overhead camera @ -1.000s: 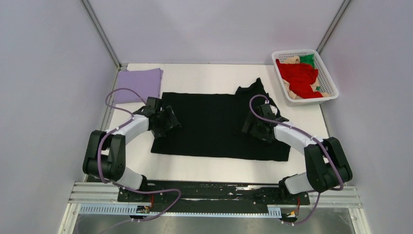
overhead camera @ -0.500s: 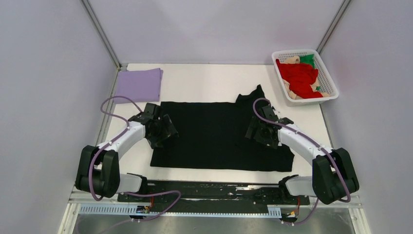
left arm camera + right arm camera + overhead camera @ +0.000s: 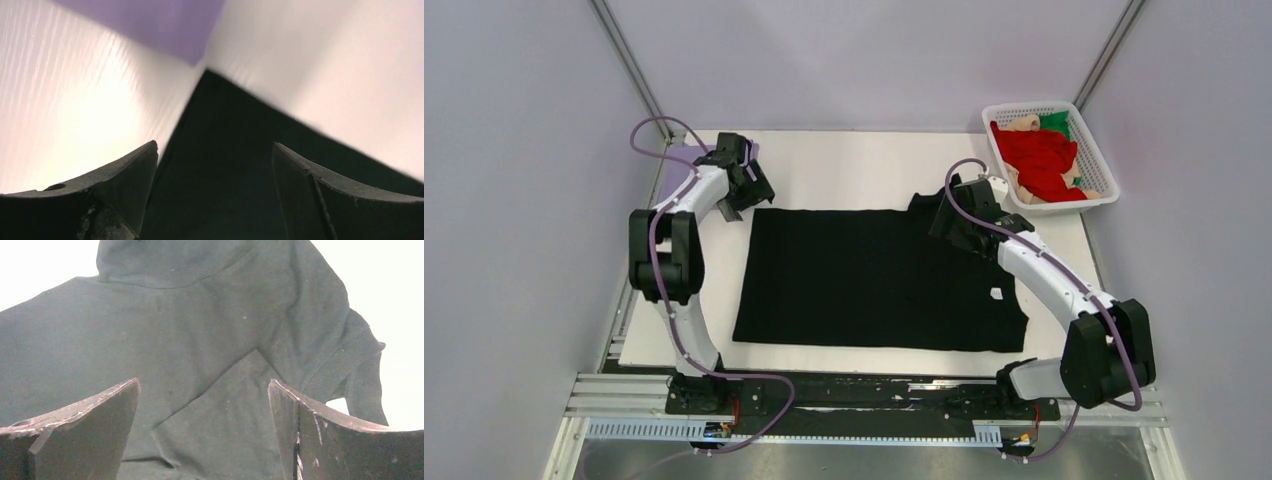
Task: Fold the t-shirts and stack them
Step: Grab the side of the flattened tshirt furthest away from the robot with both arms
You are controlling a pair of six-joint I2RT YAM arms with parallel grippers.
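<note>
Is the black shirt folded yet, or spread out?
Mostly spread: the black shirt lies flat as one wide rectangle on the table; only its collar end shows cloth folded over.

I see the large black t-shirt [image 3: 874,275] spread flat, its far corner just ahead between my left fingers [image 3: 125,170], its creased sleeve end before my right fingers [image 3: 325,425], the folded lavender t-shirt [image 3: 150,25] beyond the left fingers, and the red shirt [image 3: 1039,160], green shirt [image 3: 1056,120] and beige shirt [image 3: 1024,123] crumpled together well right of the right fingers.
</note>
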